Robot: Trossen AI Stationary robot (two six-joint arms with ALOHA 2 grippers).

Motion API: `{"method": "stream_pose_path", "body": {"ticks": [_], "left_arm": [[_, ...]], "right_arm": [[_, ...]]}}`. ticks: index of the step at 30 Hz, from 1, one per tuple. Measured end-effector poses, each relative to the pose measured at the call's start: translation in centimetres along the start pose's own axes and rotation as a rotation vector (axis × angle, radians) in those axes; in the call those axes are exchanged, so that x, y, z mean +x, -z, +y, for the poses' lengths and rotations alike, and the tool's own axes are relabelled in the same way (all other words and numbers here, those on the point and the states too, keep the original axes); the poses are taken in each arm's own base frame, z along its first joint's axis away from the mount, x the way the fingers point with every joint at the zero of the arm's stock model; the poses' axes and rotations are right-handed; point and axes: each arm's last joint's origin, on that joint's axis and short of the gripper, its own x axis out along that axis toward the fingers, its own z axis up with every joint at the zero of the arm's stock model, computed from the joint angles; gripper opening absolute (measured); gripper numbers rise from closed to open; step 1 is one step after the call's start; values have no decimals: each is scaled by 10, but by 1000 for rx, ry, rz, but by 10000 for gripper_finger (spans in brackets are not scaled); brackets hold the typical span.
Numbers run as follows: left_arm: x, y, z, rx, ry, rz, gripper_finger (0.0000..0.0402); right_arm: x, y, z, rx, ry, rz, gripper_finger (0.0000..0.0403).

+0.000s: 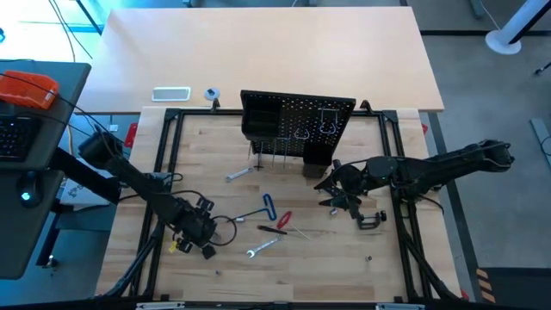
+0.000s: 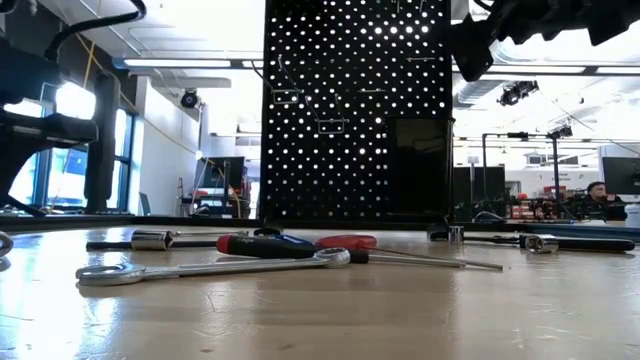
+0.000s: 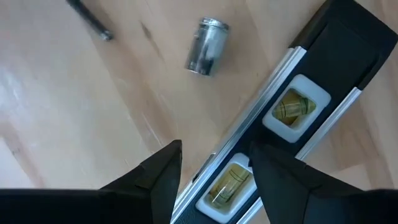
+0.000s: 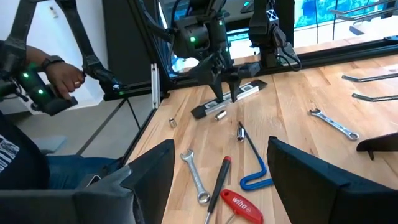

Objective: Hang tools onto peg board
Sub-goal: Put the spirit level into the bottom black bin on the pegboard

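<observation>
Left arm reaches in from left side, left gripper (image 1: 205, 234) low over front-left part of counter, fingers (image 3: 163, 180) spread apart, pointing down. Right arm stretches in from right, right gripper (image 1: 343, 194) raised above counter, fingers (image 4: 149, 168) spread wide.

front tabletop (image 1: 327, 267): bare | centre: scattered tools (image 1: 274, 222) | rear: peg board (image 1: 297, 127)

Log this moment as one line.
left gripper: open, astride spirit level | right gripper: open, empty, near peg board | tools: on table
</observation>
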Motion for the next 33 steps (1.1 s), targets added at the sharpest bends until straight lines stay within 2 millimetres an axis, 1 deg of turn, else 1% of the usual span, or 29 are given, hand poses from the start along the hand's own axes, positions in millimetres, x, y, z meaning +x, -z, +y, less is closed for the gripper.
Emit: {"method": "stream_pose_path", "body": {"ticks": [2,5,8,10,13,16,18,24,27,30,33], "left_arm": [[-6,-1,4,-12,-84,-34,184],[-25,-8,8,-32,-160,-128,184],[-32,0,11,-28,-173,-94,184],[-36,2,11,-49,-152,-100,184],[-36,3,9,-33,-100,-95,184],[-33,2,7,-6,-66,-85,187],[-28,2,5,18,-43,-68,197],[-14,0,0,55,-39,-5,251],[-6,-1,-2,65,-50,38,273],[4,-3,-2,74,-107,76,279],[14,-5,-4,104,-115,122,280]], "right_arm": [[0,1,0,1,1,5,250],[0,0,0,-3,5,5,250],[0,1,0,-3,5,5,250],[0,1,0,-3,5,5,250],[0,0,0,-3,5,4,250],[0,1,0,-3,4,5,250],[0,1,0,-3,5,9,250],[0,1,0,-10,6,14,250],[0,2,0,-13,6,15,250],[0,2,-1,-19,7,19,250],[0,2,-1,-20,7,19,250]]}}
